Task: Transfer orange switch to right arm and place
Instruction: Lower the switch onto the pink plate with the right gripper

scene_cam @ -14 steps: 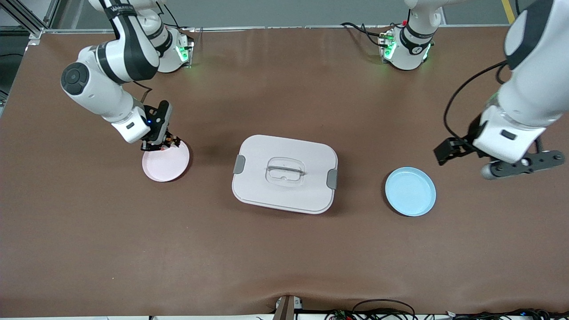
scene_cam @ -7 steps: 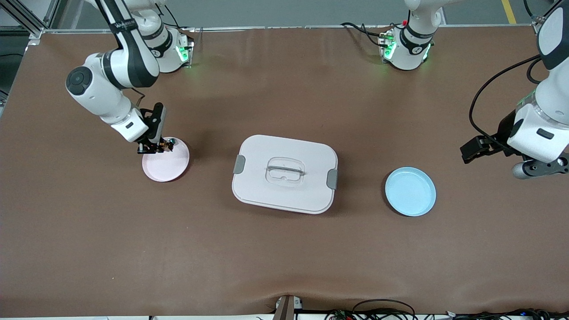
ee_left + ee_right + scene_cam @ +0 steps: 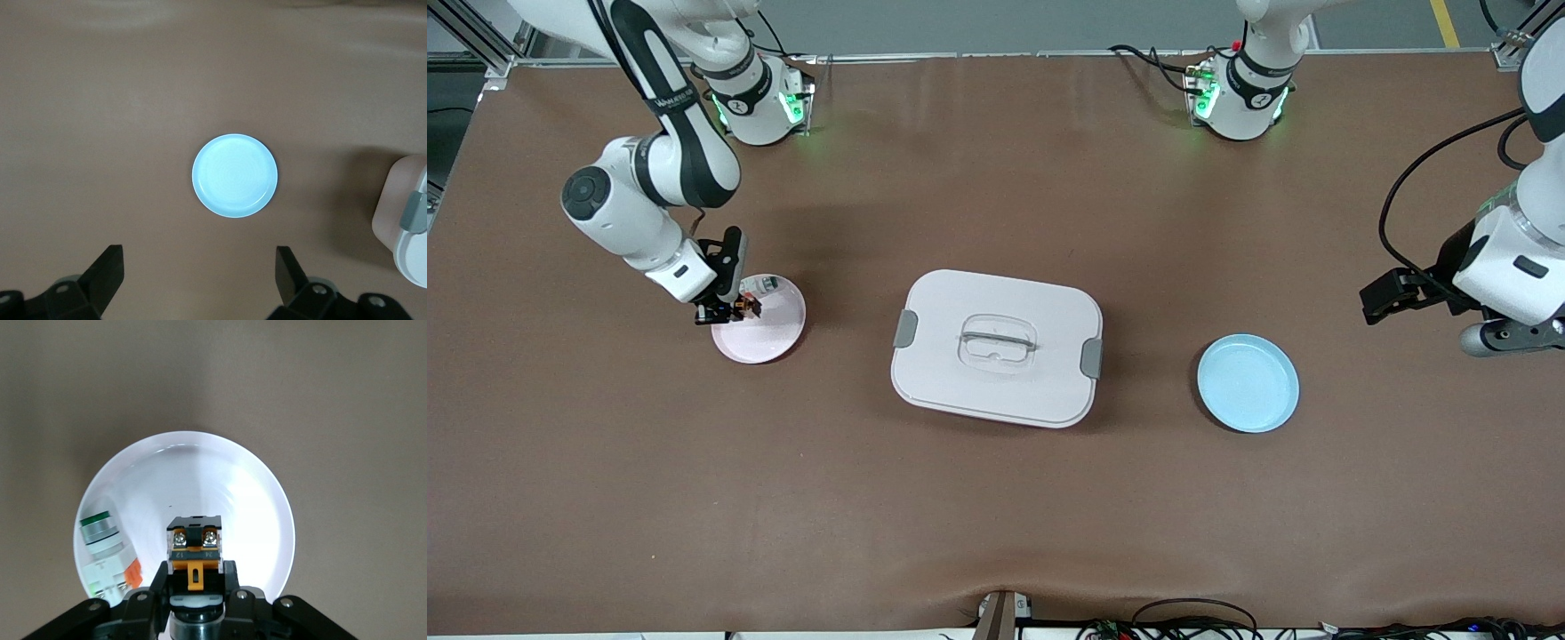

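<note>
The orange switch, a small black block with an orange middle, is held in my right gripper, whose fingers are shut on it. It hangs just over the pink plate, at the plate's edge toward the right arm's end of the table; the plate shows white in the right wrist view. My left gripper is up over bare table beside the blue plate, toward the left arm's end. It stands open with nothing in it.
A pale small part with a green cap lies on the pink plate beside the switch. A white lidded box with grey clasps sits mid-table between the two plates. The blue plate holds nothing.
My right gripper has shifted with the switch toward the right arm's end of the pink plate, uncovering the pale part. The left arm has drawn away from the blue plate toward its end.
</note>
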